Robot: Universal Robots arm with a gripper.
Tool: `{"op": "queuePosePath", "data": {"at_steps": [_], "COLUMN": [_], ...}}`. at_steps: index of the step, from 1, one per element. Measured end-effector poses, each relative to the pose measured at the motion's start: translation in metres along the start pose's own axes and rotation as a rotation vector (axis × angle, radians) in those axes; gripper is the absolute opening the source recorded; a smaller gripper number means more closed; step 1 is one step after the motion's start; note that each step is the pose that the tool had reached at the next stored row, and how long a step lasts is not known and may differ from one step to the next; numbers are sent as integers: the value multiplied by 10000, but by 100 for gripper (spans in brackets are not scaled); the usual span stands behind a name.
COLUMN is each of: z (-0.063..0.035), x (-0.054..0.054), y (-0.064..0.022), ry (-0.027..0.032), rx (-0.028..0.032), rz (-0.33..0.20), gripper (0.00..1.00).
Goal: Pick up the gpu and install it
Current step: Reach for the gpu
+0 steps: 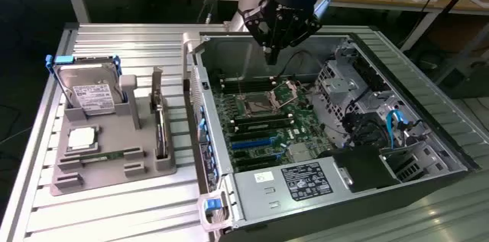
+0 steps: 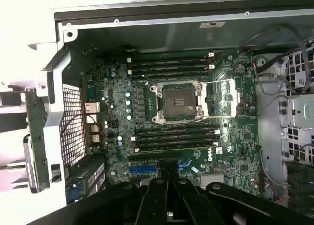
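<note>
The gpu (image 1: 159,117) is a thin dark card standing on edge in a slot of the grey holder (image 1: 114,167), to the exterior view's left of the open computer case (image 1: 428,139). My gripper (image 1: 271,59) hangs above the far end of the case, well apart from the gpu, shut with nothing between its fingers. In the wrist view the gripper (image 2: 167,178) points down over the motherboard (image 2: 235,137), well above it.
The holder also carries a silver hard drive (image 1: 90,90), a processor chip (image 1: 81,139) and a slim green memory stick (image 1: 103,156). Inside the case are the processor socket (image 1: 255,103), a drive cage with cables (image 1: 367,116) and a silver-grey power supply (image 1: 306,179).
</note>
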State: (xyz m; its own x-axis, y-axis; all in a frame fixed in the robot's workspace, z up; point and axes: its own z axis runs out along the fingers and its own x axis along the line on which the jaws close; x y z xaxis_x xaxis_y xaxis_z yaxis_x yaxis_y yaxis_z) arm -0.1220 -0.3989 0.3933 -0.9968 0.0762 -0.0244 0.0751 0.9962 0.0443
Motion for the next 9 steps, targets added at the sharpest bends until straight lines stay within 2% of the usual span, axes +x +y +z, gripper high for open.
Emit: {"op": "queuePosePath", "data": {"at_steps": [1, 2, 3, 9], "z": [0, -3, -4, -11], "x": [0, 90, 133, 342], "y": [0, -21, -29, -60], "ry": [-1, 0, 0, 0], "rx": [0, -3, -4, -7], "rz": [0, -2, 0, 1], "gripper": [11, 11, 11, 11]}}
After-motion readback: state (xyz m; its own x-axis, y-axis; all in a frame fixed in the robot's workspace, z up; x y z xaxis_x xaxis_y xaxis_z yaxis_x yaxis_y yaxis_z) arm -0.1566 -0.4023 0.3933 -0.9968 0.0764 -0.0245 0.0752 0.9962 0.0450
